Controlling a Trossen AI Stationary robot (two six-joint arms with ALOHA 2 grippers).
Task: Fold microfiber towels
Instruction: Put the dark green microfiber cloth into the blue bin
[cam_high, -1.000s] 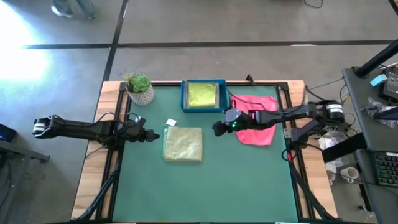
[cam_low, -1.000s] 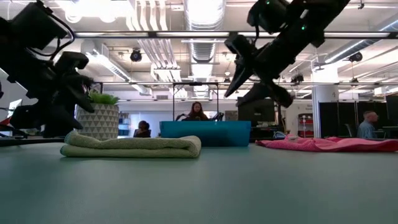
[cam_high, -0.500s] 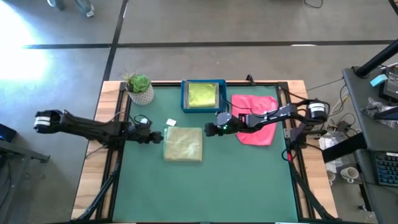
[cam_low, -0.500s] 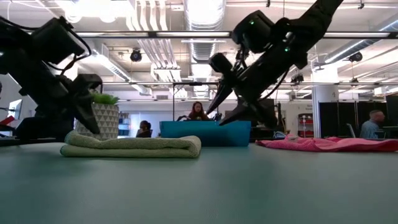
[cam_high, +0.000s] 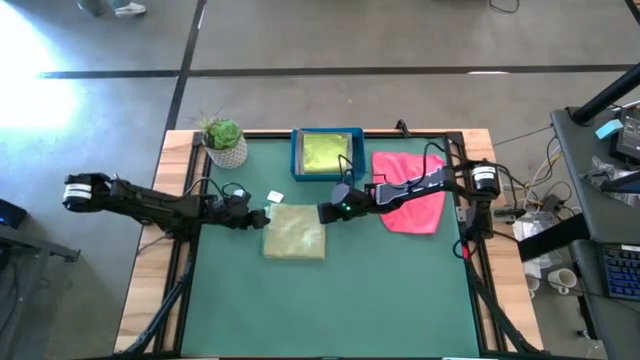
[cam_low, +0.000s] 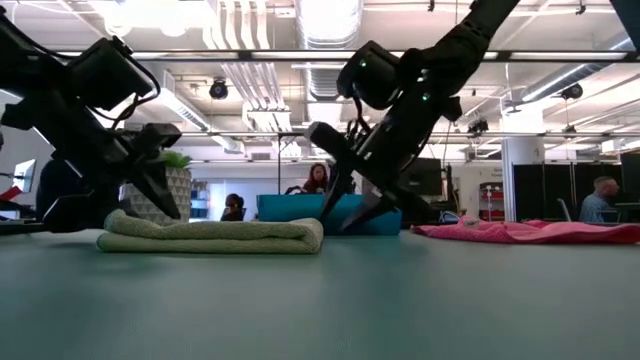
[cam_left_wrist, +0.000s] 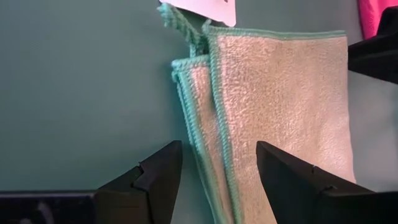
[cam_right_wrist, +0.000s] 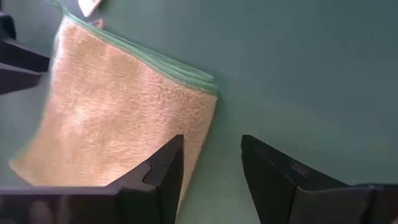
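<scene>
Folded sage towel (cam_high: 295, 231) is lying mid-tabletop (cam_high: 330, 310), and you are bringing both arms in on its two far corners.

You are looking at a towel already doubled over, its stitched edges stacked at the corner near the small white tag (cam_high: 275, 198). To do this step well, I'd judge you should be lowering each set of fingers so one goes under all the layers at its corner, then be lifting both sides evenly so the fold is not slipping apart. The left gripper (cam_high: 262, 216) is sitting just beside the towel's left edge, fingers (cam_left_wrist: 143, 180) about half open and holding nothing. The right gripper (cam_high: 324, 212) is hovering at the right corner, fingers (cam_right_wrist: 158, 171) about a third open and empty. The pink towel (cam_high: 412, 190) is waiting to the right, a lime one inside the blue tray (cam_high: 296, 158).
</scene>
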